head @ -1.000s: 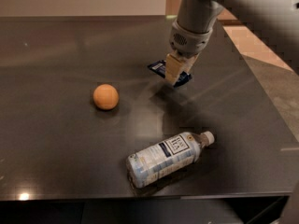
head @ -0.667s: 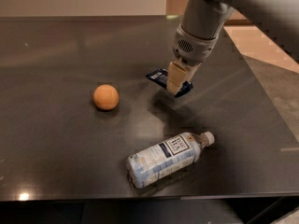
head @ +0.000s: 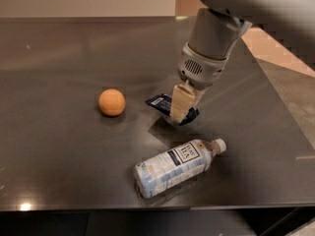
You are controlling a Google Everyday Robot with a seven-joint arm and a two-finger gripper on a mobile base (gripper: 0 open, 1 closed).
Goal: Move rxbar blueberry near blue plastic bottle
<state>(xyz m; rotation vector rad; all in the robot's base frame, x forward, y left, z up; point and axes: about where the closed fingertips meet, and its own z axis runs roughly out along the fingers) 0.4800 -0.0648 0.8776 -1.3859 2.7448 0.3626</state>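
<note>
My gripper [head: 180, 108] hangs from the arm at the upper right, and its pale fingers [head: 179, 102] are shut on the rxbar blueberry [head: 161, 103], a flat dark navy wrapper. It holds the bar a little above the dark table [head: 59, 63], with the bar's shadow below it. The blue plastic bottle [head: 174, 167] lies on its side just in front of the gripper, white cap pointing right, label facing up. The bar is a short way behind the bottle and does not touch it.
An orange ball [head: 111, 102] sits on the table to the left of the gripper. The table's front edge runs just below the bottle. Its right edge borders a lighter floor [head: 290, 87].
My gripper has carried the rxbar blueberry forward, from the table's back middle toward the bottle. The bottle and the ball have not moved.
</note>
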